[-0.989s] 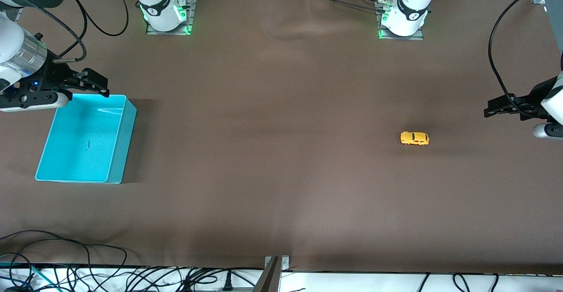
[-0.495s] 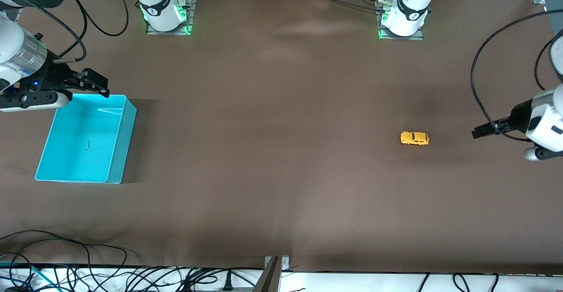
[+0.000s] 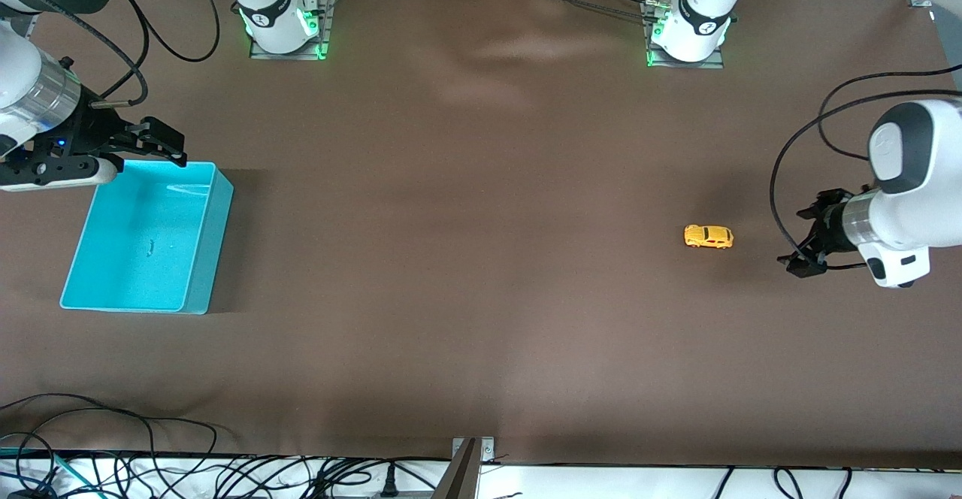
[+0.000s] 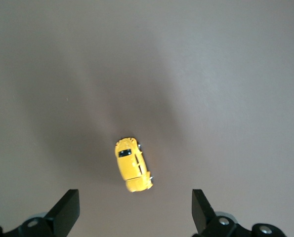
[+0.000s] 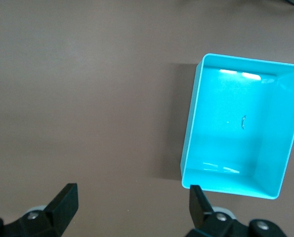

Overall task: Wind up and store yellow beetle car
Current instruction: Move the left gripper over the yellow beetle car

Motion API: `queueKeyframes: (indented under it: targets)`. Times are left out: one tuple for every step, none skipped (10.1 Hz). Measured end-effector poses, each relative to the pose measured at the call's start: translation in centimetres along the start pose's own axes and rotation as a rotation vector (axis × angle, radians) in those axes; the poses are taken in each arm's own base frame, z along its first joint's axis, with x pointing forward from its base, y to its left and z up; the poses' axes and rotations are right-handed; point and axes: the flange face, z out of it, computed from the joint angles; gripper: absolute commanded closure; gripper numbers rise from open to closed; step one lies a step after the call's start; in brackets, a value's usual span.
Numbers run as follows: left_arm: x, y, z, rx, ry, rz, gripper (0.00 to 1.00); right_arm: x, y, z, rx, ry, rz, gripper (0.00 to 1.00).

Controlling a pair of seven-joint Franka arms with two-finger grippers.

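Car [image 3: 708, 237] alone on bare table toward the left arm's end. Left gripper [image 3: 801, 262] beside it, jaws wide, empty. Right gripper [image 3: 154, 142] waiting over bin [image 3: 197, 273], spread. Light, hard, probably slick; pinch across the flanks.

We see a yellow-orange car [image 3: 708, 237] with dark windows and small red marks, a plain turquoise bin [image 3: 197, 258], and a brown table [image 3: 466, 206] under white arms with black grippers.

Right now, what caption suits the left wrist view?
Open left gripper hovers above the yellow beetle car on the brown table.
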Motion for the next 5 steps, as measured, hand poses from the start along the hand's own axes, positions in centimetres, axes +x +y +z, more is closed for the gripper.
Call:
queueKeyframes:
  targets:
    - [-0.1,-0.2,1.5,0.004,-0.001,-0.095,0.0,0.0,0.0,0.0,0.0,0.0,0.0,0.0]
    - [-0.5,-0.4,2.6,0.017,-0.004,-0.167,0.0,0.0,0.0,0.0,0.0,0.0,0.0,0.0]
    - [-1.1,-0.4,3.5,0.021,-0.003,-0.218,0.0,0.0,0.0,0.0,0.0,0.0,0.0,0.0]
    - [-1.7,-0.3,4.6,0.003,0.003,-0.243,0.0,0.0,0.0,0.0,0.0,0.0,0.0,0.0]
    - [-2.2,-0.3,6.3,-0.026,0.011,-0.252,0.0,0.0,0.0,0.0,0.0,0.0,0.0,0.0]
